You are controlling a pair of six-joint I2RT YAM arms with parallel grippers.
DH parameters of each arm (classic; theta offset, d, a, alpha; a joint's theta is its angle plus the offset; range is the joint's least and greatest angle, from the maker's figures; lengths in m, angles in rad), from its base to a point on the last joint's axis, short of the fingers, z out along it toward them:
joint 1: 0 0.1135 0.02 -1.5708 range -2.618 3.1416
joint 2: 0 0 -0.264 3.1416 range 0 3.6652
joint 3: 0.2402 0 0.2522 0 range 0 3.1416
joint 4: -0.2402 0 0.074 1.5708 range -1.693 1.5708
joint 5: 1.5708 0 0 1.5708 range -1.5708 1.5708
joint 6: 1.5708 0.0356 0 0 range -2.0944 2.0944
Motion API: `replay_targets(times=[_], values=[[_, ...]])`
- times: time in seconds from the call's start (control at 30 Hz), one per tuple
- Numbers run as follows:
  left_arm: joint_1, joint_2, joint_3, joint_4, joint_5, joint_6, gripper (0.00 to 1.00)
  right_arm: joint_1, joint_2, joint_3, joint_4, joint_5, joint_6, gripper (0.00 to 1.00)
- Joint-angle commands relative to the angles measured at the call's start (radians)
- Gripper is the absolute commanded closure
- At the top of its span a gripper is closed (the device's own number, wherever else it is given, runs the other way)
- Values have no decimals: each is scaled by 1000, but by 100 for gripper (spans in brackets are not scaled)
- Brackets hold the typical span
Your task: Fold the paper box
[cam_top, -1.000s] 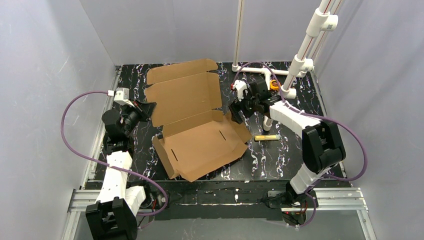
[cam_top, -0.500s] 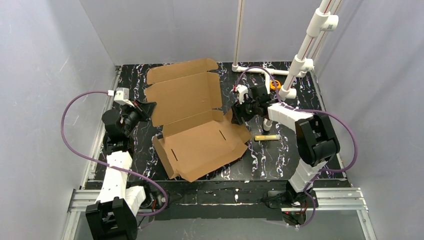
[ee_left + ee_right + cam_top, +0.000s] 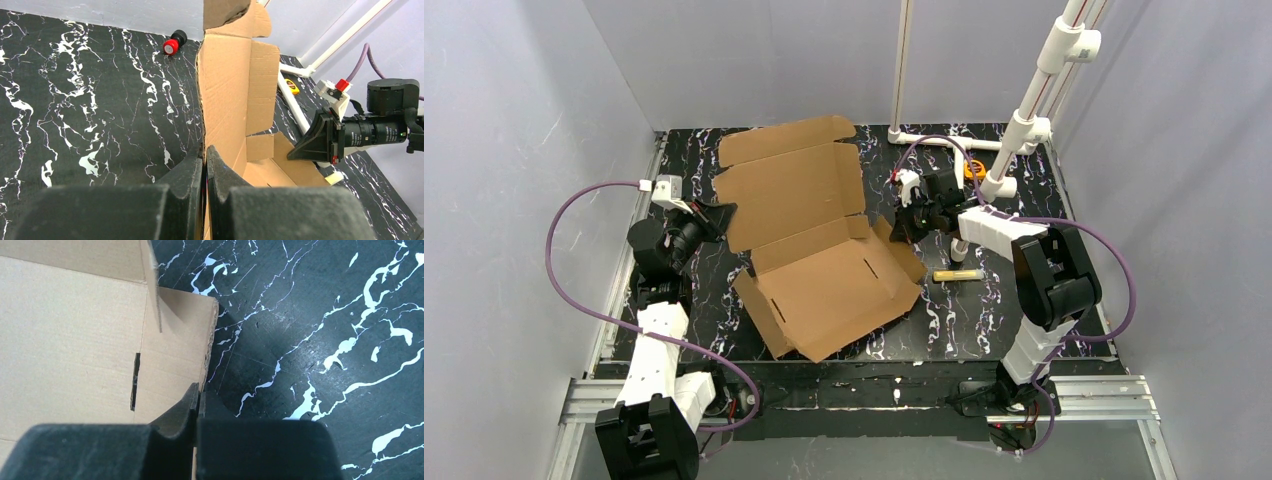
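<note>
The paper box [image 3: 824, 280], a brown die-cut cardboard sheet, lies part-folded in the middle of the table with its lid panel standing up at the back. My left gripper [image 3: 721, 214] is shut on the lid's left edge. The left wrist view shows that edge [image 3: 230, 90] pinched between the fingertips of the left gripper [image 3: 205, 152]. My right gripper [image 3: 904, 226] is shut on the box's right side flap. In the right wrist view the right gripper [image 3: 199, 392] clamps the flap's edge beside a slot [image 3: 135, 382] in the cardboard [image 3: 65, 330].
A yellow bar [image 3: 957, 274] lies just right of the box. An orange-yellow item [image 3: 972, 168] sits by the white pipes [image 3: 1024, 125] at the back right. A red-capped object [image 3: 172, 46] lies behind the lid. Grey walls close in both sides.
My right gripper has gone from open to shut on the right flap. The box's base has shifted a little to the right. The left arm has not moved.
</note>
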Motion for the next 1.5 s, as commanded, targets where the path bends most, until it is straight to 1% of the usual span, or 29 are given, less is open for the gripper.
replay_targets(times=[0.0,0.1,0.27,0.33,0.37,0.57,0.67,0.7,0.73,0.77,0.8,0.87,0.9,0.97,1.03,1.07,1.13,1.2,1.27,1.3,1.33,1.37,1.4,1.43,1.47], values=[[-3,-19,0,45,33,2,100,-6,-43,24,55,22,23,99],[-3,-19,-1,48,54,-20,87,-6,-66,45,74,31,26,99],[0,-58,-22,44,60,-90,60,-5,-82,73,85,8,15,99],[13,-69,-16,25,75,-130,49,-4,-83,83,67,-10,-10,99],[23,-69,-7,19,95,-151,45,-4,-84,86,54,-24,-32,99],[84,10,66,-22,222,-309,39,-4,-125,62,57,-50,-78,99],[124,42,84,-59,232,-356,36,-4,-137,54,65,-37,-85,99],[133,56,105,-95,221,-335,35,-4,-139,51,66,-32,-90,99],[136,74,138,-147,207,-313,30,-4,-141,48,69,-28,-93,99],[138,101,174,-215,194,-289,26,-4,-141,45,71,-23,-97,99],[141,136,225,-296,185,-262,24,-4,-141,44,71,-18,-100,99],[142,206,331,-553,133,-190,21,-4,-141,42,70,-6,-105,99],[143,232,364,-647,118,-164,20,-5,-142,42,70,2,-110,99],[145,237,372,-768,42,-139,17,-4,-142,37,72,9,-113,99],[148,201,310,-827,-47,-167,4,-4,-143,33,73,8,-113,99],[151,175,269,-837,-90,-202,2,-4,-143,31,74,7,-113,99],[164,130,192,-833,-105,-280,2,-4,-142,28,75,2,-113,99],[194,102,116,-756,-49,-333,2,-4,-142,25,76,-2,-113,99],[240,112,46,-648,36,-414,2,-4,-142,23,76,-6,-111,99],[282,164,7,-534,86,-494,2,-4,-141,21,76,-10,-112,99],[296,235,-25,-431,119,-552,2,-4,-140,19,76,-14,-111,99],[301,364,19,-403,129,-538,2,-4,-140,18,77,-16,-112,99],[301,467,86,-430,109,-506,2,-4,-138,18,78,-22,-111,99],[299,512,132,-457,85,-487,5,-4,-138,17,78,-25,-110,99],[299,549,172,-499,77,-485,11,-4,-136,15,79,-28,-109,99]])
